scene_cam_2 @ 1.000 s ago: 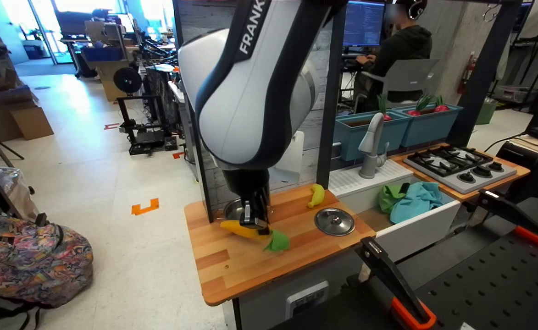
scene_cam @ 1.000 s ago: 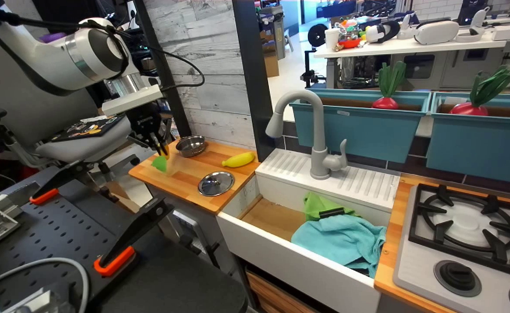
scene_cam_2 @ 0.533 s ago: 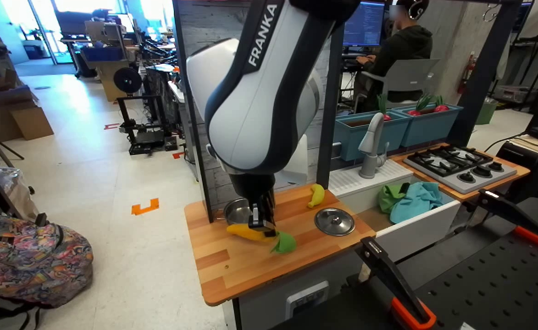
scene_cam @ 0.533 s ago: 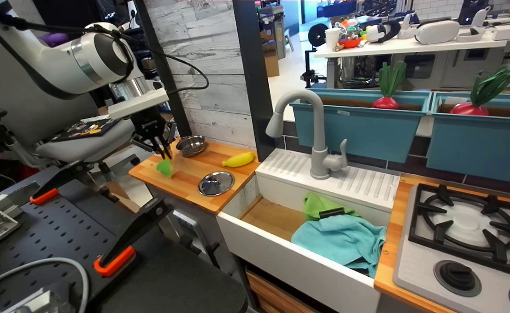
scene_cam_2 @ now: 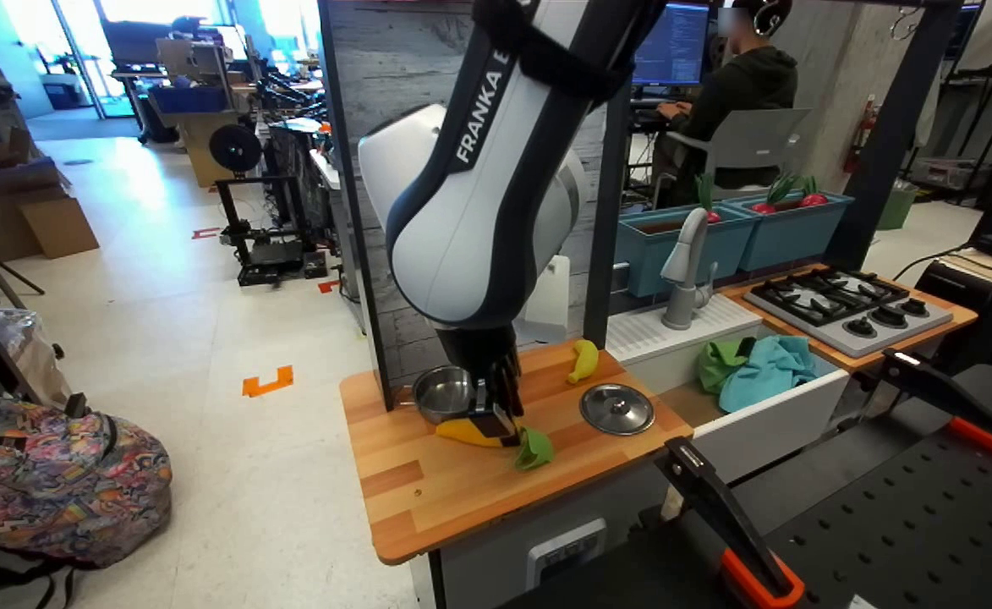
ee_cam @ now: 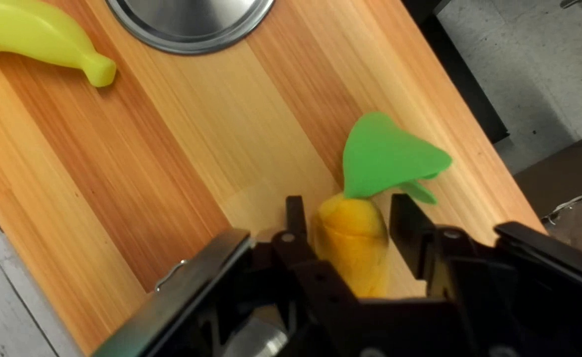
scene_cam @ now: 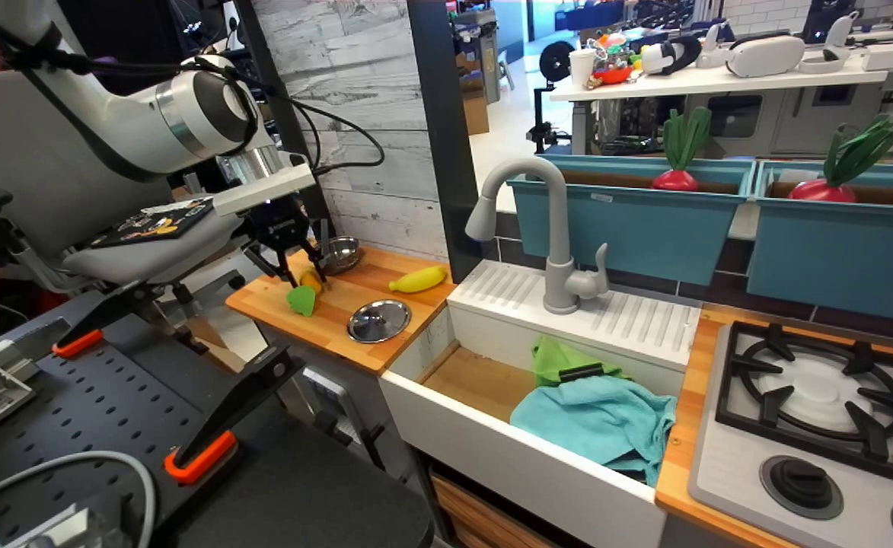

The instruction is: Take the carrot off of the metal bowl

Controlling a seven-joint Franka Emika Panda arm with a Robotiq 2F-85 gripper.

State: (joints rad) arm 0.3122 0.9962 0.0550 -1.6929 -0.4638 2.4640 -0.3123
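The carrot, with orange-yellow body (ee_cam: 355, 248) and green leafy end, lies on the wooden board in front of the bowl. It shows in both exterior views (scene_cam: 301, 300) (scene_cam_2: 468, 433). My gripper (ee_cam: 349, 215) is open, low over the board, its fingers on either side of the carrot's thick end with a gap to each. The open gripper (scene_cam: 308, 282) also shows in an exterior view. The shiny metal bowl (scene_cam_2: 441, 392) stands behind the carrot near the wall panel. It is partly behind the gripper in an exterior view (scene_cam: 344, 254). Nothing shows on the visible part of its inside.
A flat round metal lid (scene_cam: 379, 321) lies on the board (scene_cam: 324, 320) towards the sink. A yellow banana (scene_cam: 419, 280) lies behind the lid. The white sink (scene_cam: 537, 487) with cloths adjoins the board. A wood-pattern wall panel (scene_cam: 385, 183) stands behind.
The gripper has moved over the board towards the sink side and down, with the carrot. Its jaws have opened from around the carrot, which now lies on the board.
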